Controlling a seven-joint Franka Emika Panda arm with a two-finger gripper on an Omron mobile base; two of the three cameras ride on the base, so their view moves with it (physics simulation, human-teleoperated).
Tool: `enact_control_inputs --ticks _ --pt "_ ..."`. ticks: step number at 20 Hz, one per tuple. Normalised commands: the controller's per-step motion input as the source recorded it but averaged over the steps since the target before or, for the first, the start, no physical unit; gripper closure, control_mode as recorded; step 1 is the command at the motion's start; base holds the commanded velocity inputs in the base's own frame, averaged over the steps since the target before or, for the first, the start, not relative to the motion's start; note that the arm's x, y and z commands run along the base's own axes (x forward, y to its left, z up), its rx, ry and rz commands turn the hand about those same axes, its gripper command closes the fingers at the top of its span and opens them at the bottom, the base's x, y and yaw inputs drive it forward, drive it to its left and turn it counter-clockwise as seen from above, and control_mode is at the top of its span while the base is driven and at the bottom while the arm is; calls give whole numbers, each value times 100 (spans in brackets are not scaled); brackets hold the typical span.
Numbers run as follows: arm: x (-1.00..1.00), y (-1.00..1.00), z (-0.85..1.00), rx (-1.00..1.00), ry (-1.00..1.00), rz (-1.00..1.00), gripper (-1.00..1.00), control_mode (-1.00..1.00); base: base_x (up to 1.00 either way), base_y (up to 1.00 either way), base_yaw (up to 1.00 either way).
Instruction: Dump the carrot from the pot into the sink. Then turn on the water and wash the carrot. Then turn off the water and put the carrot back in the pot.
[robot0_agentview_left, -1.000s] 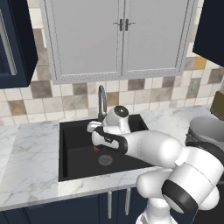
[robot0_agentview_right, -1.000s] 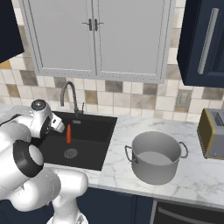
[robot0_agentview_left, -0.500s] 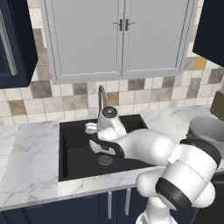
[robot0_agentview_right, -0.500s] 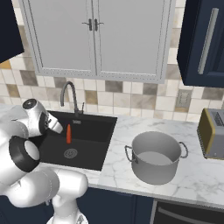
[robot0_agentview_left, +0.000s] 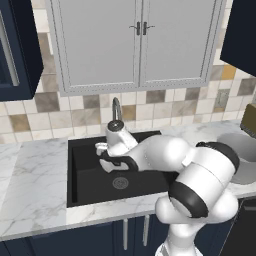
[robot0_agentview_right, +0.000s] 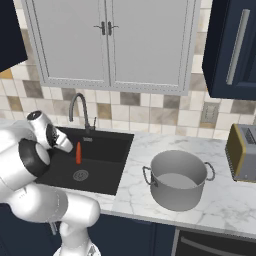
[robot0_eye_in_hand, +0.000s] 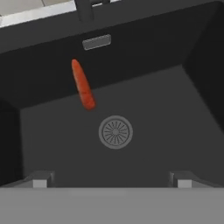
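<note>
Hand view: the gripper (robot0_eye_in_hand: 111, 180) hangs spread wide above the sink (robot0_eye_in_hand: 175, 109), with the carrot (robot0_eye_in_hand: 82, 85) leaning against its back wall beside the drain (robot0_eye_in_hand: 115, 131).

Carrot (robot0_eye_in_hand: 82, 90) in sink (robot0_agentview_right: 110, 172) behind drain (robot0_eye_in_hand: 115, 131); pot (robot0_agentview_right: 178, 179) on counter (robot0_agentview_right: 230, 200) rightward.

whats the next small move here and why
Probably lower the open gripper toward the carrot and line the fingers up across it. The carrot leans against the back wall of the sink, up from the drain; the pot waits on the counter.
</note>
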Motion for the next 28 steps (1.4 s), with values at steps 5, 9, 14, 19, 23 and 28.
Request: enact_control_inputs --ticks 5,9,14,19,23,28 --pt "12 0 -23 -9 10 0 -100 -100 0 0 0" --pt "9 0 -34 -7 3 0 -100 -100 0 0 0" --pt "19 0 -31 -1 0 0 -100 -100 0 0 0" --pt "22 0 -17 0 0 0 -100 -100 0 0 0" --pt "31 0 -11 0 0 0 -100 -100 0 0 0" --pt "39 7 -9 0 4 0 -100 -100 0 0 0"
